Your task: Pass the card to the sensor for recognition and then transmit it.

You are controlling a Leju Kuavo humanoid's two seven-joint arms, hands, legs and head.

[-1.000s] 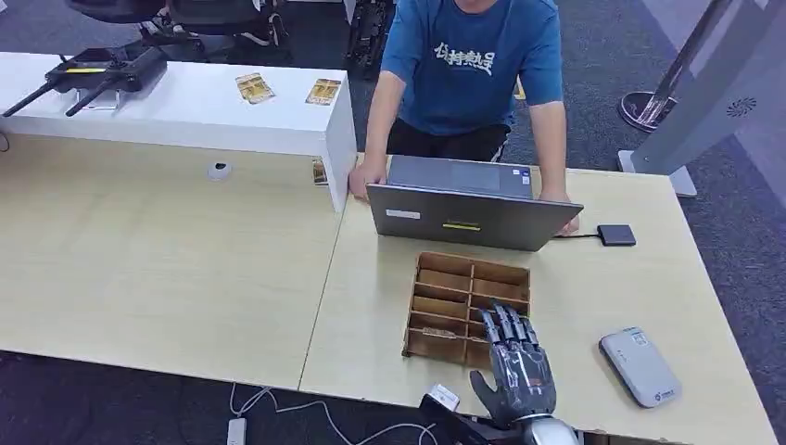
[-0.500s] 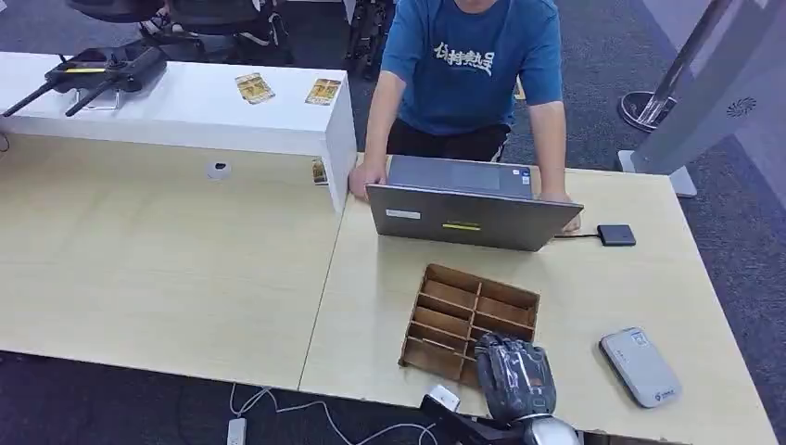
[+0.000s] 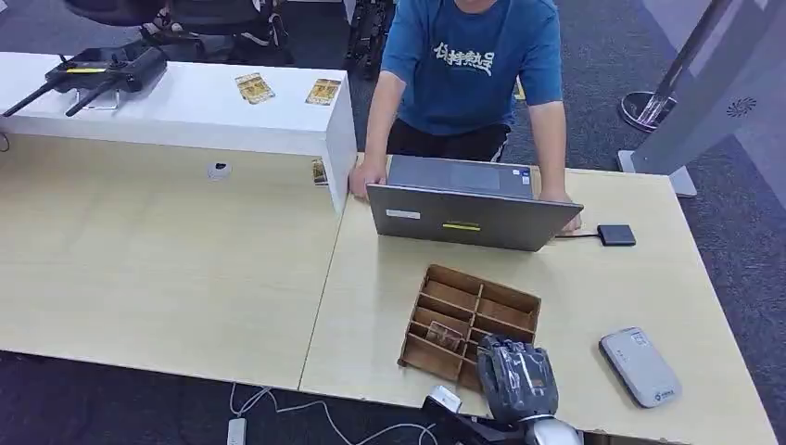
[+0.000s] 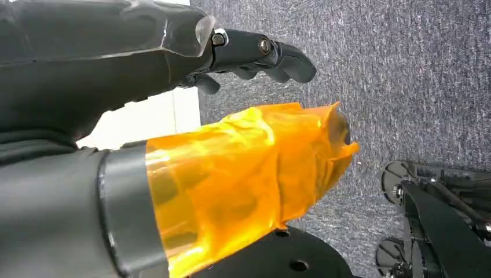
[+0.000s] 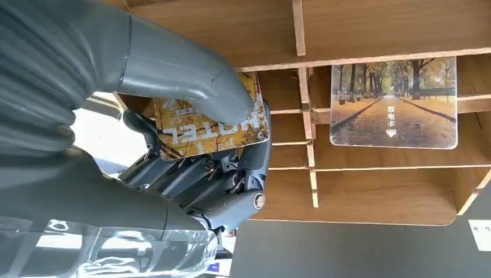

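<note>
My right hand point(image 3: 519, 378) is curled at the near right corner of the wooden divider tray point(image 3: 505, 295). In the right wrist view this right hand point(image 5: 116, 87) pinches a yellow autumn-print card point(image 5: 197, 130) between thumb and fingers, over the tray's compartments point(image 5: 376, 191). A second card point(image 5: 394, 104) with a tree-lined path stands in a neighbouring slot; it may be the card point(image 3: 443, 336) seen in the tray from above. The grey-white sensor point(image 3: 640, 366) lies on the table right of my hand. My left hand point(image 4: 173, 116), thumb wrapped in orange film, hangs over grey carpet holding nothing.
A person in a blue shirt point(image 3: 473, 65) leans on the table behind an open laptop point(image 3: 473, 215). A small black box point(image 3: 616, 235) is cabled to it. A white shelf point(image 3: 185, 102) at the back left carries cards and a black router.
My right hand's fingers, stretched over the tray a second ago, have curled in around the card. The tray has twisted slightly on the table.
</note>
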